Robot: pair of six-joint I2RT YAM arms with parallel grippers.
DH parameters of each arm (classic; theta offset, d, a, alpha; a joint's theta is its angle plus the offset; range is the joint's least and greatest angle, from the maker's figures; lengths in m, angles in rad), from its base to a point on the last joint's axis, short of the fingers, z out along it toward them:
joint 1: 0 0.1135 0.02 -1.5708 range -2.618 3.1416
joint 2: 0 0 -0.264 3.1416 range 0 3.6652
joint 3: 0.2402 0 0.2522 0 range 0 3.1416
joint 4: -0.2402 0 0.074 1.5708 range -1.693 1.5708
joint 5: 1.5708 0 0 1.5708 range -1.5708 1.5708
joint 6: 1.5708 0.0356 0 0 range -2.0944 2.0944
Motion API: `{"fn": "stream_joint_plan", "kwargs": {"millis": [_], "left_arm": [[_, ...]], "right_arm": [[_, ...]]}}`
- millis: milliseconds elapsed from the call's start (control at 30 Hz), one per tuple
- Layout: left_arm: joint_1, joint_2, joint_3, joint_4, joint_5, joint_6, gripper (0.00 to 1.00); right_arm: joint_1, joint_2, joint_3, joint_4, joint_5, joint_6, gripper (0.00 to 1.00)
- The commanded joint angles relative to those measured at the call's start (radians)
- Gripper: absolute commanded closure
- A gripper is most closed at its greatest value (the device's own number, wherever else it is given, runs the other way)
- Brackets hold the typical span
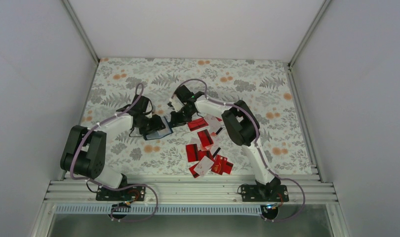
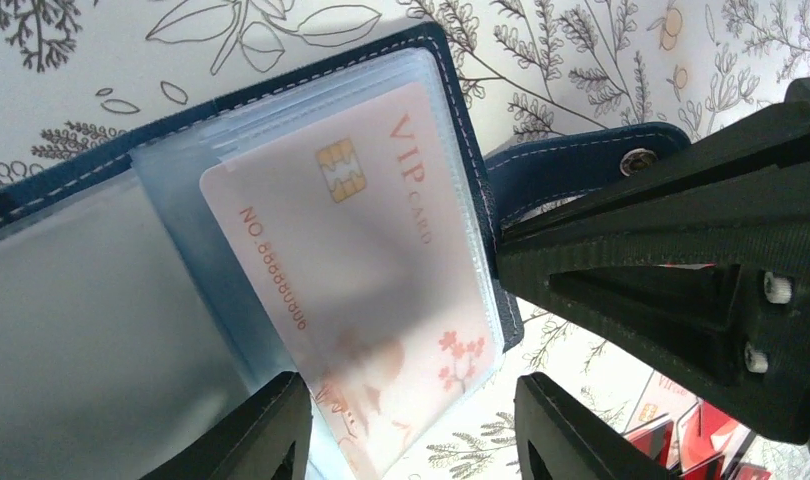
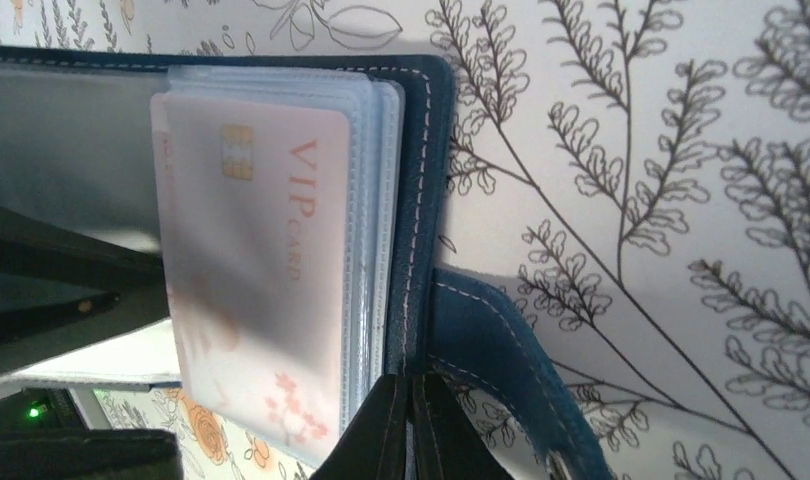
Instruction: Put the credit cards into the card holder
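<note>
The navy card holder [image 1: 163, 131] lies open on the floral table, its clear sleeves showing. A white VIP card [image 2: 361, 250] sits inside the top sleeve; it also shows in the right wrist view [image 3: 251, 260]. My left gripper [image 2: 421, 430] is open, its fingers on either side of the sleeve's lower corner. My right gripper [image 3: 411, 400] is shut on the right edge of the holder's navy cover [image 3: 421, 200], beside the snap strap [image 2: 636, 160]. In the top view both grippers, left [image 1: 156, 126] and right [image 1: 176, 118], meet at the holder. Several red credit cards [image 1: 203, 140] lie to its right.
More red and white cards [image 1: 213, 165] are scattered toward the near edge, next to the right arm. A few red cards [image 2: 701, 440] show under the right gripper in the left wrist view. White walls enclose the table on three sides.
</note>
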Motion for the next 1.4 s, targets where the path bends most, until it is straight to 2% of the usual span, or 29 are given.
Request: {"fn": "stream_joint_plan", "kwargs": {"millis": [0,200,300,367,467,600,700,900,1367], "left_arm": [[-0.005,-0.029,0.049,-0.060,-0.012,0.020,0.44],[-0.006,-0.052,0.100,-0.160,-0.049,0.065,0.25],[-0.005,-0.058,0.134,-0.206,-0.055,0.084,0.22],[-0.005,-0.070,0.148,-0.234,-0.076,0.093,0.27],[-0.004,-0.081,0.150,-0.253,-0.115,0.111,0.44],[-0.004,-0.063,0.130,-0.244,-0.145,0.135,0.62],[-0.004,-0.038,0.116,-0.230,-0.167,0.139,0.71],[-0.004,0.005,0.094,-0.201,-0.188,0.140,0.80],[-0.004,0.098,0.051,-0.144,-0.202,0.164,0.94]], "right_arm": [[-0.001,-0.056,0.027,-0.044,0.000,-0.013,0.96],[-0.004,-0.072,0.044,-0.037,-0.058,0.002,0.96],[-0.007,-0.083,0.047,-0.027,-0.089,0.011,0.95],[-0.008,-0.085,0.053,-0.019,-0.121,0.019,0.95],[-0.012,-0.082,0.057,0.004,-0.169,0.038,0.92],[-0.017,-0.065,0.059,0.034,-0.213,0.067,0.80],[-0.023,-0.050,0.060,0.040,-0.232,0.079,0.73],[-0.038,-0.018,0.053,0.051,-0.252,0.092,0.66],[-0.040,0.034,0.039,0.054,-0.289,0.091,0.64]]}}
